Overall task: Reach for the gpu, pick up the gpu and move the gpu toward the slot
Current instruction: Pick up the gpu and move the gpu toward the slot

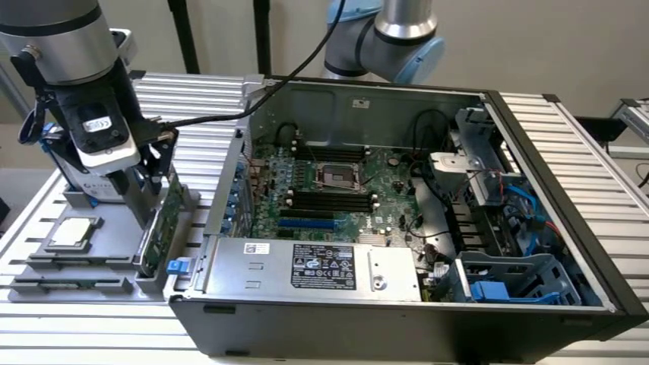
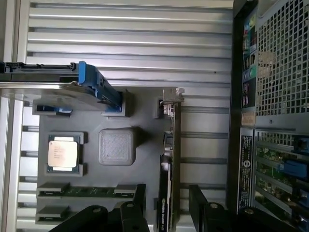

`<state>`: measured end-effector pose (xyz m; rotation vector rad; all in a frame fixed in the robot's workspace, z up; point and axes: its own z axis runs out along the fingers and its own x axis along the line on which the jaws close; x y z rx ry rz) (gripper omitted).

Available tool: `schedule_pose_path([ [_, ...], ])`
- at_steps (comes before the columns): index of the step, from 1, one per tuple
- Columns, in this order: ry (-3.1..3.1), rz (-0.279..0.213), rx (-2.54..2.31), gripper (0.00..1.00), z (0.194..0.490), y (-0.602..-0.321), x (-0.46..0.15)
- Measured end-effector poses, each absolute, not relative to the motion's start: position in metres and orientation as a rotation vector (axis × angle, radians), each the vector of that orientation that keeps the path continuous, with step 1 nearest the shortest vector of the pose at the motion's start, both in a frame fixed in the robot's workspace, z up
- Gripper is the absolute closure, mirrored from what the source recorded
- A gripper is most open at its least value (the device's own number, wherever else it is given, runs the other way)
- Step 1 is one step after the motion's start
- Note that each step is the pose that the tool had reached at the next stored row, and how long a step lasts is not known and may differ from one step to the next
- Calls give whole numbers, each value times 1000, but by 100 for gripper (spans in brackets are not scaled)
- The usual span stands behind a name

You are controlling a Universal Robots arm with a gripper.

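The gripper (image 1: 150, 192) is hanging low over the grey holder tray (image 2: 91, 124) at the exterior view's left. Its dark fingers (image 2: 141, 205) are standing apart, one on each side of the gpu (image 2: 166, 164), with a slim gap showing along both faces. The hand is spread wide and is pinching nothing.

The gpu is standing upright on its long edge in a groove along the tray's border nearest the computer case (image 1: 406, 334). It is showing dark edge-on in the wrist view, with its silver bracket (image 2: 172, 95) at the end farther from the fingers. A narrow strip of slatted table (image 2: 207, 145) is running between the card and the case's outer wall, so that side is tight.

On the card's other side, a ribbed grey block (image 2: 116, 146) is sitting near it, and the square chip (image 2: 63, 153) is lying beyond that. Two memory sticks (image 2: 89, 191) and a hard drive with blue rails (image 2: 43, 88) are keeping well apart from the fingers.

The air above the card's top edge is open. The case is lying with its side open upward, exposing the motherboard (image 1: 340, 190) and a blue slot (image 1: 306, 224). A silver power supply box (image 1: 304, 266) is bordering the board at its near edge, and loose cables (image 1: 426, 220) are crowding the exterior view's right
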<state>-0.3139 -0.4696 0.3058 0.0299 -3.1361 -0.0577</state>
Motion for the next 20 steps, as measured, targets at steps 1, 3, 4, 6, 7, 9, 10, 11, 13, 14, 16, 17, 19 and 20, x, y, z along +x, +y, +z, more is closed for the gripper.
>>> schedule_pose_path([
  [1, -3136, -58, 30, 52, 304, -470, -314],
  [3, -3136, -58, 30, 52, 300, -470, -314],
  [4, -3136, -58, 30, 52, 299, -470, -314],
  [6, -3136, -58, 30, 52, 295, -470, -314],
  [7, -3136, -58, 30, 52, 293, -470, -314],
  [9, -3136, -58, 30, 52, 289, -470, -314],
  [10, -3136, -57, 30, 52, 288, -470, -314],
  [11, -3136, -57, 30, 52, 286, -470, -314],
  [13, -3136, -57, 30, 52, 282, -470, -314],
  [14, -3136, -57, 30, 52, 280, -470, -314],
  [16, -3136, -56, 30, 52, 277, -470, -314],
  [17, -3136, -56, 30, 52, 275, -470, -314],
  [19, -3136, -55, 30, 52, 271, -470, -314],
  [20, -3136, -55, 30, 52, 270, -470, -314],
])
